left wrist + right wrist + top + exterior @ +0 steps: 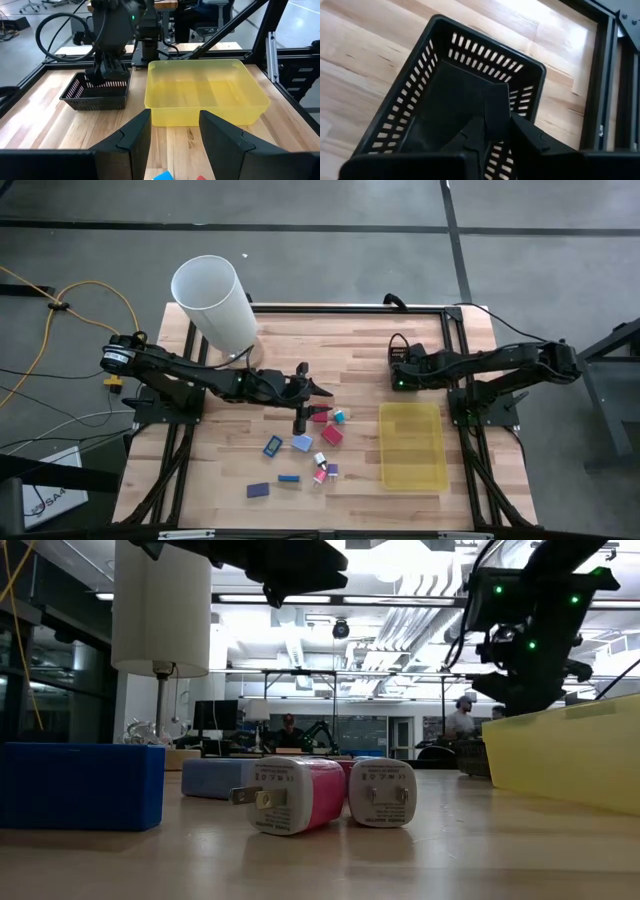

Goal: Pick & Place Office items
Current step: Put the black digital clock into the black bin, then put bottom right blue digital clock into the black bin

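Observation:
The office items (310,445) are small red, blue, pink, cyan and white blocks, scattered on the wood left of the yellow tray (412,445). Low down I see a pink-and-white plug block (290,795), a white one (382,792) and a blue block (80,785). My left gripper (310,395) hovers open above the far end of the scatter, facing the tray (205,92); its fingers (135,140) hold nothing. My right gripper (400,370) reaches down over a black slotted basket (455,85), its fingers closed on a dark block. My right gripper (495,117) is over the black basket (95,92), coming from above.
A tall white cylinder (215,300) stands at the table's far left corner, beside the left arm. The basket sits just beyond the tray's far end. Black frame rails (270,55) run along the table edges. Bare wood lies between the scatter and the tray.

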